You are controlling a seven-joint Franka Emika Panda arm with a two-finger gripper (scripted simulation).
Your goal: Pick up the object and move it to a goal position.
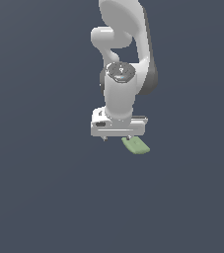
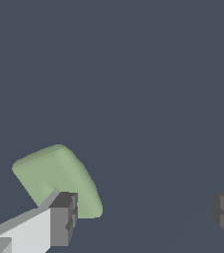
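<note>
No writing is showing anywhere; the wrist view is showing the tool (image 2: 143,215) gaping wide with 1 fingertip (image 2: 64,220) overlapping the green object (image 2: 54,173), detail the exterior view is hiding.

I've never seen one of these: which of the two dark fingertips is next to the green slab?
The fingertip on the pale finger overlaps the green slab; the other stands far off.

The object (image 1: 135,145) is pale green, the claw (image 2: 145,213) white with dark grey fingertips (image 2: 64,217).
</note>
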